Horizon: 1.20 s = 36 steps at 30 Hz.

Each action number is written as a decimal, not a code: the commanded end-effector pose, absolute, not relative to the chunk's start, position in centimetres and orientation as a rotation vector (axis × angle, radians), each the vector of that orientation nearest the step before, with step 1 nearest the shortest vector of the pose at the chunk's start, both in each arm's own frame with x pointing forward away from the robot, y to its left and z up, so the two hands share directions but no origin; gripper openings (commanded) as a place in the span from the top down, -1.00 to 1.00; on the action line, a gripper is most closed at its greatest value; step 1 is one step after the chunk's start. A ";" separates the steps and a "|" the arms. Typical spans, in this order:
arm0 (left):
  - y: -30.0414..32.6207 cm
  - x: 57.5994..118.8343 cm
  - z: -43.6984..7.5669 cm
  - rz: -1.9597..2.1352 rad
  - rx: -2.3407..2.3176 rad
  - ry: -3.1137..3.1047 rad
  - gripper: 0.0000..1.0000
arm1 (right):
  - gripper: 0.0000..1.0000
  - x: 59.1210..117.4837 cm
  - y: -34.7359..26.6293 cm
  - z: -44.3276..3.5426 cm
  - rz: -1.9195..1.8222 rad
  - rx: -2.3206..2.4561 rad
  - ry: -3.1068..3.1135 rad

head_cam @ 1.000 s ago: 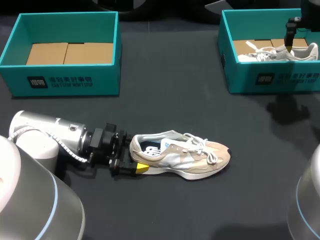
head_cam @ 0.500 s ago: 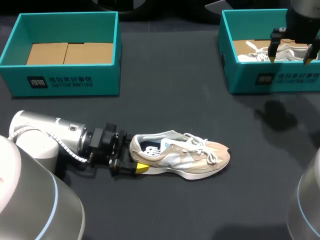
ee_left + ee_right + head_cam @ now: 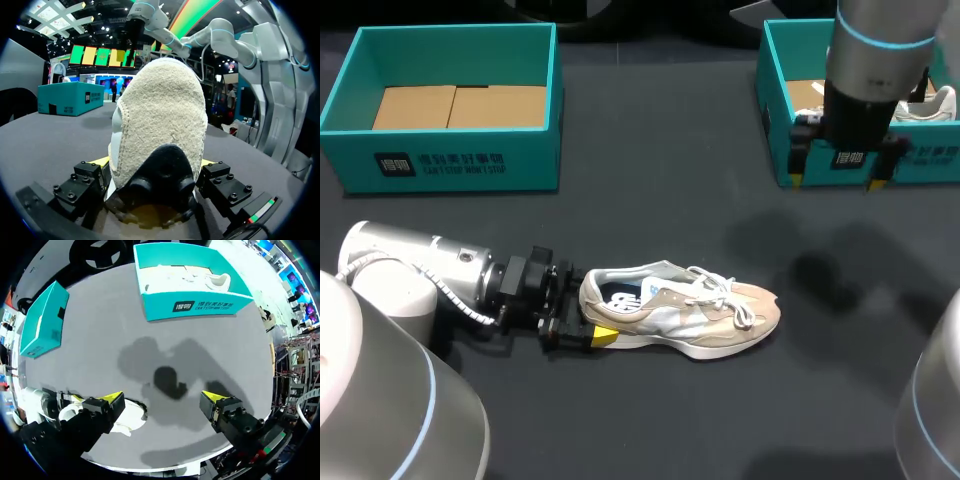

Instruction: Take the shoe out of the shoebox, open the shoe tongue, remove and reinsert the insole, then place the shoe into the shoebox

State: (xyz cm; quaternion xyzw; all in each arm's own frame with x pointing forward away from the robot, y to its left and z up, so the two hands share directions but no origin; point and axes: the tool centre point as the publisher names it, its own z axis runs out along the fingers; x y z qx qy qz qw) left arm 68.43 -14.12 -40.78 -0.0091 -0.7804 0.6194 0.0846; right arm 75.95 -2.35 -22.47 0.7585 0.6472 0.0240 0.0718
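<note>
A beige and white shoe (image 3: 685,308) stands on its sole on the dark table, toe pointing right. My left gripper (image 3: 582,322) is at its heel, one yellow-tipped finger on each side. In the left wrist view the heel (image 3: 160,130) fills the gap of the left gripper (image 3: 155,162), touching both fingers. My right gripper (image 3: 835,182) hangs open and empty above the table, in front of the right teal shoebox (image 3: 920,160). From the right wrist view, the right gripper (image 3: 164,399) is high over the table, and the shoe (image 3: 131,421) shows partly behind one finger.
A second white shoe (image 3: 938,102) lies inside the right shoebox (image 3: 200,305). At the back left stands another teal box (image 3: 450,165) with only a cardboard floor inside, also seen as the left box (image 3: 42,322) from the right wrist.
My right arm has come out from over the right shoebox and moved forward and left, over the table. The left arm and the shoe have stayed still.
</note>
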 end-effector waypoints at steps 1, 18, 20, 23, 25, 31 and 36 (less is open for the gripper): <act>-13.9 68.4 -41.0 1.849 -0.025 -2.329 1.00 | -1.00 75.0 -1.1 -22.4 0.043 2.218 1.927; -13.9 68.4 -41.0 1.849 -0.025 -2.329 1.00 | -1.00 72.8 6.1 -22.9 0.003 2.265 1.822; -13.9 68.4 -41.0 1.849 -0.025 -2.329 1.00 | -1.00 72.2 7.9 -23.1 -0.052 2.264 1.797; -13.9 68.4 -41.0 1.849 -0.025 -2.329 1.00 | -1.00 71.6 10.1 -23.5 -0.091 2.265 1.792; -13.9 68.4 -41.0 1.849 -0.025 -2.329 1.00 | -1.00 71.3 11.6 -23.6 -0.112 2.263 1.797; -13.9 68.4 -41.0 1.849 -0.025 -2.329 1.00 | -1.00 70.9 15.0 -23.9 -0.074 2.271 1.886; -13.9 68.4 -41.0 1.849 -0.025 -2.329 1.00 | -1.00 70.9 15.0 -23.9 -0.074 2.271 1.886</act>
